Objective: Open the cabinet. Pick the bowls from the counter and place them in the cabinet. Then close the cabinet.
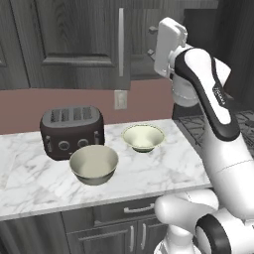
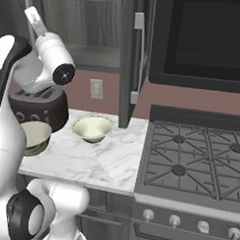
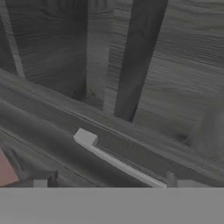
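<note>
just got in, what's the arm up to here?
The arm has its gripper raised to the cabinet, jaws open, close to the door's silver handle but not gripping it. The right door is open, the left one shut. Both bowls, the larger and the smaller, sit untouched on the counter in front of and beside the toaster. So it looks like the opening step, neither bowl moved yet.

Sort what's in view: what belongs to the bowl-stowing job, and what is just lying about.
Job: cabinet with bar handle; larger bowl; smaller bowl; counter; hand, open near the handle.

Lying about: toaster; gas stove; wall outlet.
</note>
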Tool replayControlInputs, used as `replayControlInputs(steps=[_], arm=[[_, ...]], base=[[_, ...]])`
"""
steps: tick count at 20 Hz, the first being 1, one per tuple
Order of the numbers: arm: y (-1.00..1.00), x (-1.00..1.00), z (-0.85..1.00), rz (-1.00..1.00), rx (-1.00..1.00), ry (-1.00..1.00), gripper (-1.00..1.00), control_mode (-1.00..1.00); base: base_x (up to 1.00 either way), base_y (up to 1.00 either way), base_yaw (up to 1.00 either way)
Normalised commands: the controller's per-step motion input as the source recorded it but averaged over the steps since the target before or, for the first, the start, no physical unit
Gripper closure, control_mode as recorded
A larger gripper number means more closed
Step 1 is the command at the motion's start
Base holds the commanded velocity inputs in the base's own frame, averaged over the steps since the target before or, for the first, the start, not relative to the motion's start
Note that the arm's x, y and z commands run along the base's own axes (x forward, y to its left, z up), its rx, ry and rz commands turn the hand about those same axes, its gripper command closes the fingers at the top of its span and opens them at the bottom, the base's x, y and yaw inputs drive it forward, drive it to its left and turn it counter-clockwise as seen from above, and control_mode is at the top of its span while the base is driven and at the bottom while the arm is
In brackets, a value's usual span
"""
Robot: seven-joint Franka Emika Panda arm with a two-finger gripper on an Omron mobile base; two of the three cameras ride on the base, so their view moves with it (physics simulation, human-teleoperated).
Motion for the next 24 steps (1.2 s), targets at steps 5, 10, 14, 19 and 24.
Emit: replayControlInputs(steps=[5,10,14,19,24], arm=[[-0.2,0.0,0.04,0.08,0.17,0.12,-1.0,-1.0],[-0.03,0.04,-0.03,0.03,0.11,0.09,-1.0,-1.0],[-0.01,0.27,0.0,0.07,0.07,0.23,-1.0,-1.0],[-0.01,0.33,0.0,0.07,0.0,0.14,-1.0,-1.0],[-0.11,0.24,-0.01,0.09,0.0,0.05,-1.0,-1.0]], base=[[0.0,0.0,0.0],[0.0,0.0,0.0],[0.0,0.0,0.0],[0.0,0.0,0.0],[0.0,0.0,0.0]])
